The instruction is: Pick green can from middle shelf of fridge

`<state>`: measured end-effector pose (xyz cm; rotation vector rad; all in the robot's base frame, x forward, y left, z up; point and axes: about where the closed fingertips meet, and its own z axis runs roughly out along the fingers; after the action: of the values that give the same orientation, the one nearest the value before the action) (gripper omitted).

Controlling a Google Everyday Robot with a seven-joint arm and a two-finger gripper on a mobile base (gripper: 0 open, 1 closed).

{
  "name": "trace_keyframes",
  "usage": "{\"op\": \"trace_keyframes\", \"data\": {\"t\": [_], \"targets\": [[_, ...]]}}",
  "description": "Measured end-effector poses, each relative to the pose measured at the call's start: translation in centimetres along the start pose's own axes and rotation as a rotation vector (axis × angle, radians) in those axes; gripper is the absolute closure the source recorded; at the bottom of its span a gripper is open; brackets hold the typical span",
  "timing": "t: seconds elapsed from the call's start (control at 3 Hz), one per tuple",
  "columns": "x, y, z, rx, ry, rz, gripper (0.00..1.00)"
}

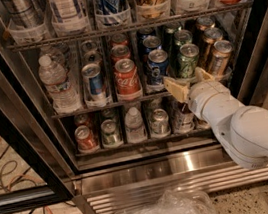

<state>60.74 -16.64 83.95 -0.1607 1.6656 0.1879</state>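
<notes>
Your green soda can with the silver lid (187, 60) stands at the front of its clear lane on the thin dark wire middle shelf (103, 105) of the black-framed fridge (144, 174). It sits between a blue can (158, 66) and a bronze-gold can (219, 57), and the lanes keep the front row reachable. The white arm (259, 132) angles up from lower right with the tan-fingered gripper (189, 82) released, spread just below the can's front and not yet around it.
</notes>
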Motion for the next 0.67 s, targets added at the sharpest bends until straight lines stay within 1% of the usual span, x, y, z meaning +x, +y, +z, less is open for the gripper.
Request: {"op": "trace_keyframes", "data": {"t": [0.33,0.67], "targets": [[-0.20,-0.59,-0.23,0.036,-0.024,0.005,0.31],[-0.20,-0.59,-0.24,0.036,-0.024,0.005,0.31]]}}
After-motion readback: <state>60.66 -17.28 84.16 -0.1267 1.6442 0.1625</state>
